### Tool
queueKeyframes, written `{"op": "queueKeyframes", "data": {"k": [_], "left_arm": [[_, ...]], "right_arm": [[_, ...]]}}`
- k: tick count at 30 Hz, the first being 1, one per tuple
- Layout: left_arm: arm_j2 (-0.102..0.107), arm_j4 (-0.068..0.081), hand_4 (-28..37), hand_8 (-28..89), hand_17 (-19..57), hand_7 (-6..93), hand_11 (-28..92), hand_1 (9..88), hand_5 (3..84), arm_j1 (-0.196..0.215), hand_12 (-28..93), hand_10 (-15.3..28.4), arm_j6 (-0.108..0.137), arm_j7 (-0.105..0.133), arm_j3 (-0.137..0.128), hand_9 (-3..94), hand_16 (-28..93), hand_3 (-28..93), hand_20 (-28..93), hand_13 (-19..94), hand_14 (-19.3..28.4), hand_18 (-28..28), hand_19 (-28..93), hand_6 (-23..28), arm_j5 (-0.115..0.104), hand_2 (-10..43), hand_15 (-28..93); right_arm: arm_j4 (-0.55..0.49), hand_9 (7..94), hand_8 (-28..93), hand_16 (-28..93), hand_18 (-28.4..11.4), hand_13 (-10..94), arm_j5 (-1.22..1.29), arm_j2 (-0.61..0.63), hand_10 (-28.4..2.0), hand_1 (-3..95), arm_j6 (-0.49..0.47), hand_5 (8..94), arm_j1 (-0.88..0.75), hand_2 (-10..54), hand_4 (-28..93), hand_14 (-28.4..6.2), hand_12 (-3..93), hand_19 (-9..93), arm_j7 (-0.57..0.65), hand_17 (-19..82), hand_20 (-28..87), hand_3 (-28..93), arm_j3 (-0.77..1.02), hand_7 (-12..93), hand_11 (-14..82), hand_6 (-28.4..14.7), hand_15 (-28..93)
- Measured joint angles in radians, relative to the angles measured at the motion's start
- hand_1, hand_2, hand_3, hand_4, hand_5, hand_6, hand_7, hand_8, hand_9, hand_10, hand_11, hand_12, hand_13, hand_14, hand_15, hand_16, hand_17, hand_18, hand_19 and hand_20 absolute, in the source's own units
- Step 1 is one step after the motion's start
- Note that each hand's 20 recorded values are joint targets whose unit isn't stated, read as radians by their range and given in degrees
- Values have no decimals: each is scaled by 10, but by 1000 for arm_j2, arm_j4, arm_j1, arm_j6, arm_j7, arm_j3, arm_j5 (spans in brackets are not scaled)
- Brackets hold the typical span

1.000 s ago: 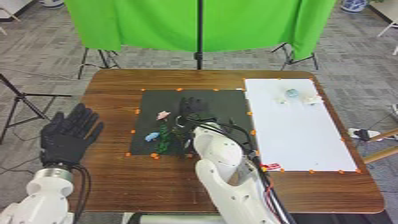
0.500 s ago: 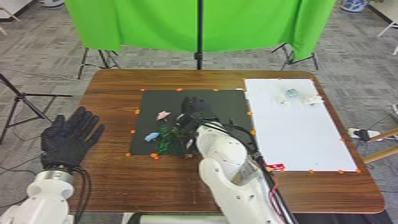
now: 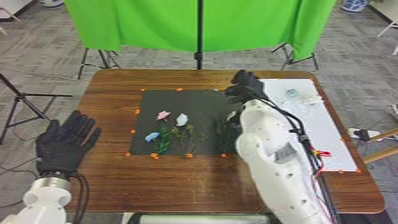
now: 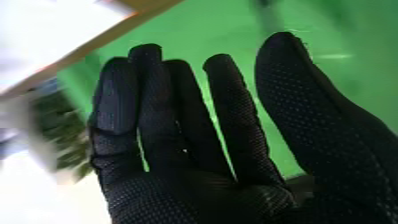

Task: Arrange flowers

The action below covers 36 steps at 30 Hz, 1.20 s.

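In the head view my right hand (image 3: 245,89) is over the border between the black mat and the white board, above the mat's far right part. The right wrist view shows the same hand (image 4: 178,150) with straight fingers and nothing held. My left hand (image 3: 64,145) rests open at the table's left side. On the black mat lie a pink flower (image 3: 163,115), a white flower (image 3: 182,120) and a blue flower (image 3: 152,136) with green stems. A stem (image 3: 231,116) with dark green foliage lies beside my right forearm, partly hidden.
The black mat (image 3: 160,100) and the white board (image 3: 333,135) have orange marks along their edges. A pale bluish glass-like object (image 3: 292,93) and a small white object (image 3: 312,100) stand on the board's far part. A red item (image 3: 323,154) is part of my right arm's wiring.
My right hand has moved right and away from over the mat's middle, uncovering the white flower and its stem. The left hand has shifted slightly toward the near edge.
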Motion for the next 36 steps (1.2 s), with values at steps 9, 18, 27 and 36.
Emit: {"op": "queueKeyframes", "data": {"k": [9,18,27,36], "left_arm": [[-11,-5,-283,-105,-58,199,280,280,497,20,126,155,-14,6,-12,425,-73,778,165,303,163,162,405,88,4,137,481],[-15,-3,-283,-105,-58,199,279,280,497,17,128,156,-19,5,-9,425,-71,777,167,305,162,162,405,87,7,139,478],[-14,-2,-283,-105,-57,201,280,283,498,11,128,155,-18,8,0,427,-71,786,167,307,162,162,405,87,20,141,477],[-15,-2,-283,-106,-56,203,282,287,499,10,128,155,-19,6,6,427,-70,783,168,308,161,162,404,87,42,142,478]], "right_arm": [[66,438,-158,89,-219,356,43,171,-156,536,-65,517,4,-95,-283,-175,112,660,-1,188,197,862,223,224,147,-24,374],[102,489,-164,121,-206,411,29,195,-113,565,-135,539,-22,-95,-283,-146,122,659,-64,202,204,852,261,233,148,-6,334],[159,451,-162,132,-205,396,-23,170,-150,569,-126,540,-13,-95,-283,-150,125,697,-100,221,230,853,221,229,133,-11,341],[212,784,-22,379,-215,619,-52,156,-99,638,-76,703,-3,-95,-283,-69,367,818,-78,298,367,682,194,303,102,0,445]]}}
